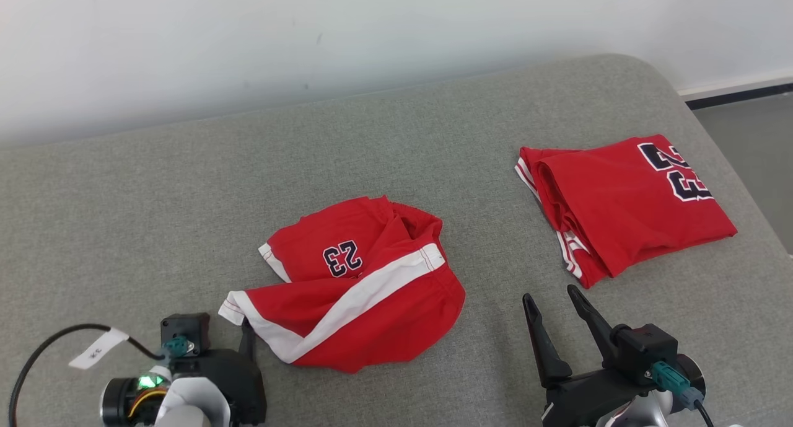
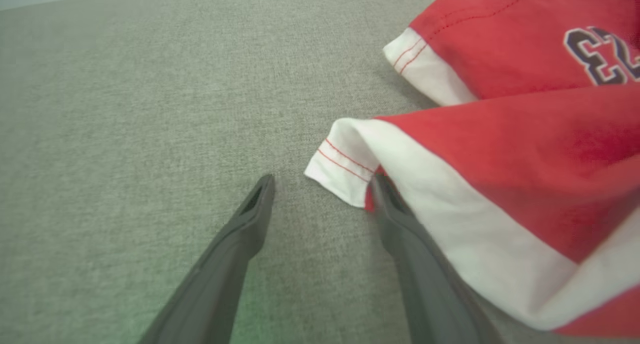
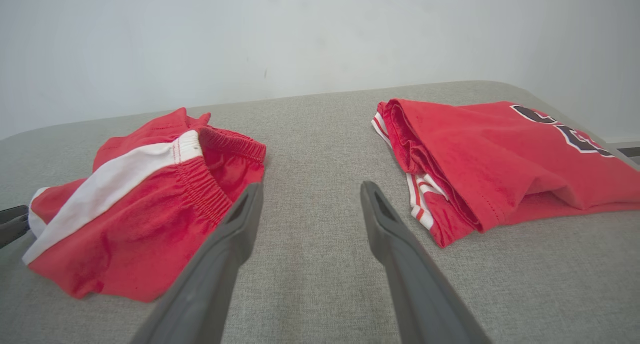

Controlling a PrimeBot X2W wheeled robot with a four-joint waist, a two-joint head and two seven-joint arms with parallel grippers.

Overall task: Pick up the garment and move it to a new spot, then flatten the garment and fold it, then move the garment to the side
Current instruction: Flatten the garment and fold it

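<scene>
Red shorts (image 1: 353,290), white side stripe, dark "23", lie crumpled near the middle of the grey upholstered surface (image 1: 155,216). Not flattened or folded; waistband bunched at the right side, one white-hemmed leg corner sticking out toward the robot's left.

Left gripper (image 2: 324,181): low, at the near left corner of the shorts, forearm coming in from the lower left of the head view. Fingers spread wide and angled down onto the upholstery. In the left wrist view the white hem corner sits between the two tips. One finger (image 2: 400,224) lies against the edge of the cloth, with the white band draped over its outer side; the other rests on bare fabric, clear of the garment. Nothing pinched.

Right gripper (image 1: 550,294): nearer the front edge, between the shorts and a folded red jersey (image 1: 626,204). Fingers parted, pointing away from the robot, holding nothing and touching neither garment. In the right wrist view it hangs well above the surface.

The jersey lies well to the right, near the rounded corner. A black cable with a white tag (image 1: 99,346) loops beside the left wrist.
</scene>
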